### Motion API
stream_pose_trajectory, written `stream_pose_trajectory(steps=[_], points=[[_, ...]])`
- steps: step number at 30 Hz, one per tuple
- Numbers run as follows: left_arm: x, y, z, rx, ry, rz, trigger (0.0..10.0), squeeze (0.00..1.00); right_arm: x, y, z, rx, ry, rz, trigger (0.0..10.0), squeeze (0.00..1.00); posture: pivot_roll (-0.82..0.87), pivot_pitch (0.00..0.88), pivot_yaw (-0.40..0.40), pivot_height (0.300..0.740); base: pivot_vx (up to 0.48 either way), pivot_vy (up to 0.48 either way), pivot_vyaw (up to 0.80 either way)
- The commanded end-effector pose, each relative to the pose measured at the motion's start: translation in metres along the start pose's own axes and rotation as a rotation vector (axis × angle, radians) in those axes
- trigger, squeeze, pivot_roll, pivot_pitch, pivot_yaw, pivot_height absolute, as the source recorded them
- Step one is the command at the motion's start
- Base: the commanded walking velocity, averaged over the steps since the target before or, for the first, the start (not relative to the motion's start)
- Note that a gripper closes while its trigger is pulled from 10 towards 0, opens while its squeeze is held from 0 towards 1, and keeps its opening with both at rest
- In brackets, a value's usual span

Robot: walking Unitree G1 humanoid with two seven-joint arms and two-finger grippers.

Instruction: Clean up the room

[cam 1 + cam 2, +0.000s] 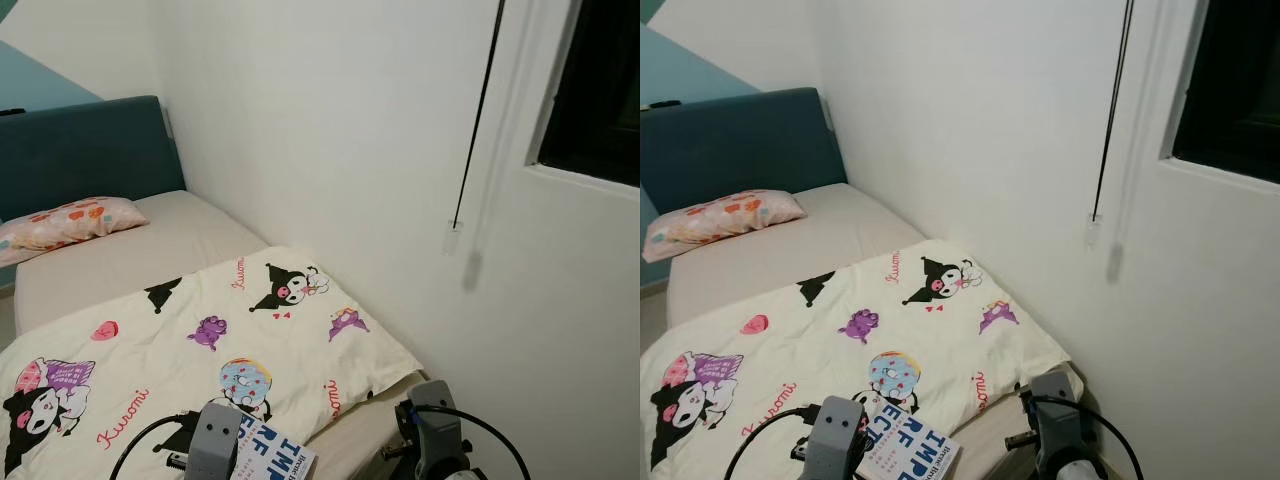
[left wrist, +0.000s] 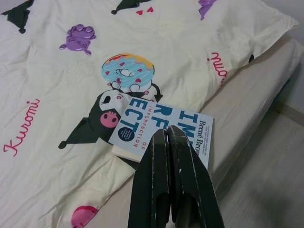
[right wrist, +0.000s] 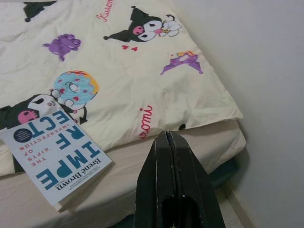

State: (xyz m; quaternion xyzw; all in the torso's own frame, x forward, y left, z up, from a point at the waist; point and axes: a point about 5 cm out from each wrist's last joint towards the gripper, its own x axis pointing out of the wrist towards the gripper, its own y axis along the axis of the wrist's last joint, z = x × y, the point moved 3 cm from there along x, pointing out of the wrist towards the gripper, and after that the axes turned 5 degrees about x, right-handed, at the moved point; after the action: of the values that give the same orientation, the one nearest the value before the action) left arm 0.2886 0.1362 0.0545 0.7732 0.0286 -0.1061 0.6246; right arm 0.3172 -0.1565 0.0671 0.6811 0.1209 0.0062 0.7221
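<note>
One book (image 3: 57, 159), one pillow (image 1: 70, 222), one blanket (image 1: 200, 350)

The blanket (image 1: 200, 330) is soft, matt printed cloth, slightly creased. The book (image 3: 54, 159) has a smooth paper cover. The headboard (image 1: 85, 150) looks like matt fabric.

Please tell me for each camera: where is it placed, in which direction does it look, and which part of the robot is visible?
Eye views: on the head, looking down at the bed beside the wall; both wrists at the bottom edge.
Left wrist: behind the left gripper, shut, above the book.
Right wrist: behind the right gripper, shut, facing the bed's corner.
All share the book and blanket.
</note>
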Motion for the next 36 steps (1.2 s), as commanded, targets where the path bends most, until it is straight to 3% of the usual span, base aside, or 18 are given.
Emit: stream_pose_trajectory(steps=[1, 10, 21, 23, 36], points=[[-0.0027, -0.0062, 0.0034, 0.001, -0.012, -0.021, 10.0, 0.00, -0.0016, -0.0057, -0.0009, 0.004, 0.003, -0.020, 10.0, 0.00, -0.11, 0.093, -0.002, 0.740, 0.000, 0.000, 0.80], [-0.0015, 0.0000, 0.0060, 0.005, -0.040, 0.001, 10.0, 0.00, -0.0037, -0.0075, 0.0000, 0.052, -0.035, -0.009, 10.0, 0.00, -0.11, 0.093, 0.019, 0.740, 0.000, 0.000, 0.34], [-0.0010, 0.0022, 0.0073, 0.019, -0.040, 0.004, 10.0, 0.00, -0.0059, -0.0094, 0.0000, 0.064, -0.041, -0.009, 10.0, 0.00, -0.11, 0.105, 0.027, 0.740, 0.000, -0.449, 0.00], [-0.0015, 0.0004, 0.0065, -0.011, -0.028, -0.008, 10.0, 0.00, -0.0060, -0.0098, -0.0001, 0.063, -0.039, -0.011, 10.0, 0.00, -0.11, 0.106, 0.026, 0.740, 0.000, 0.000, 0.00], [-0.0022, -0.0003, 0.0052, -0.015, -0.024, -0.002, 10.0, 0.00, -0.0043, -0.0073, -0.0017, 0.051, -0.030, -0.008, 10.0, 0.00, -0.11, 0.111, 0.025, 0.740, 0.000, 0.000, 0.00]])
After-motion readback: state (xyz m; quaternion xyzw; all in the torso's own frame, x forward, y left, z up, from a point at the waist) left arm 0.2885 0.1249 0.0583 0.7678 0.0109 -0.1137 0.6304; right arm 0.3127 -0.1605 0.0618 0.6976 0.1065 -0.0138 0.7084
